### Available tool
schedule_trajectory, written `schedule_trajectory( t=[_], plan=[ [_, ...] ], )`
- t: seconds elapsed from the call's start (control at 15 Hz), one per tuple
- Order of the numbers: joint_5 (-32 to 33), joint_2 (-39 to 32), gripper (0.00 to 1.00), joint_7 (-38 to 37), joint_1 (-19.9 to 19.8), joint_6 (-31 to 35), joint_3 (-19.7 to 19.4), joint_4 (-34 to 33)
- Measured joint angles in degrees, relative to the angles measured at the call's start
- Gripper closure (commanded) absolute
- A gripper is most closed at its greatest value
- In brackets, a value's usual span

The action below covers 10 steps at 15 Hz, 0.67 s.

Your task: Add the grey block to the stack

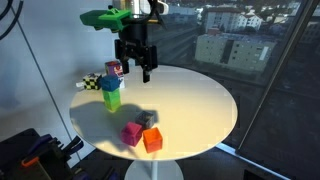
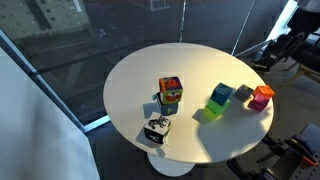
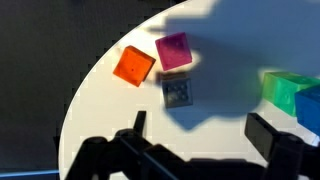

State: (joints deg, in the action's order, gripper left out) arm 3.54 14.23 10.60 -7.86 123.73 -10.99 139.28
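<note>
Three loose cubes lie together near the edge of the round table [image 1: 200, 100]: one grey block [image 3: 179, 93], one magenta cube [image 3: 173, 50] and one orange cube [image 3: 133, 66]. One stack [image 1: 112, 85] of three cubes, two green and a blue one on top, stands well apart from them, with one checkered piece [image 1: 92, 82] beside it. The one gripper [image 1: 135, 70] hangs above the table with its jaws wide apart and holds nothing.

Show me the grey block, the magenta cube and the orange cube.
Small dull grey block [image 3: 179, 93]: wrist view, centre of its top face.
Bright magenta cube [image 3: 172, 50]: wrist view, centre of its top face.
Bright orange cube [image 3: 133, 66]: wrist view, centre of its top face.
</note>
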Motion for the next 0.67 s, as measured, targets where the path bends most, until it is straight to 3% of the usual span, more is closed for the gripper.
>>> schedule_trajectory(
  t=[0.67],
  plan=[
    [0.10, -8.82, 0.00, -3.18, 0.00, 5.74, 0.43, -0.45]
  ],
)
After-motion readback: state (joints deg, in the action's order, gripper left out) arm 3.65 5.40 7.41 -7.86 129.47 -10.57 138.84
